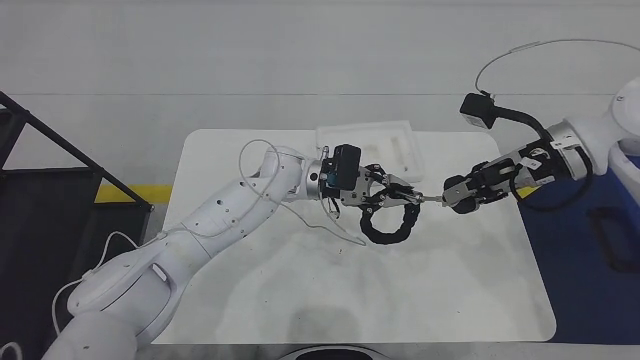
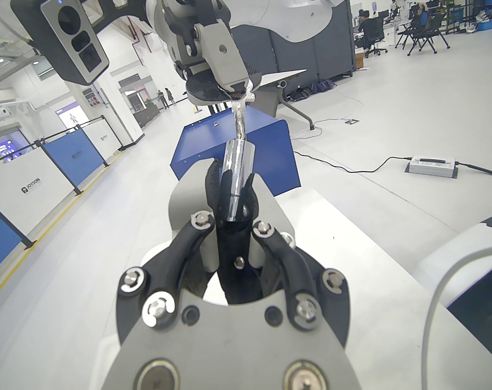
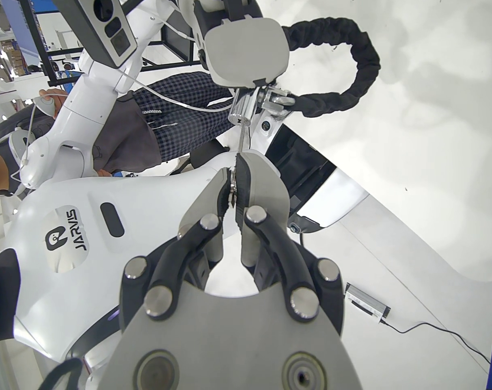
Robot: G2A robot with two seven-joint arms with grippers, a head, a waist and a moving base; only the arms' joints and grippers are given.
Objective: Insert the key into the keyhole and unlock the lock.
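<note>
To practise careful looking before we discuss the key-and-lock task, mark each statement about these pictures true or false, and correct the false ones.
1. The left gripper is shut on the lock. True.
2. The key lies flat on the table. False: the right gripper holds it in the air above the table.
3. The lock's black cable forms a loop beside the left gripper. True.
4. The key's blade points away from the lock. False: it points at the lock's end face and reaches it.
5. The two grippers are at opposite ends of the table. False: they face each other, close together, over the table.
</note>
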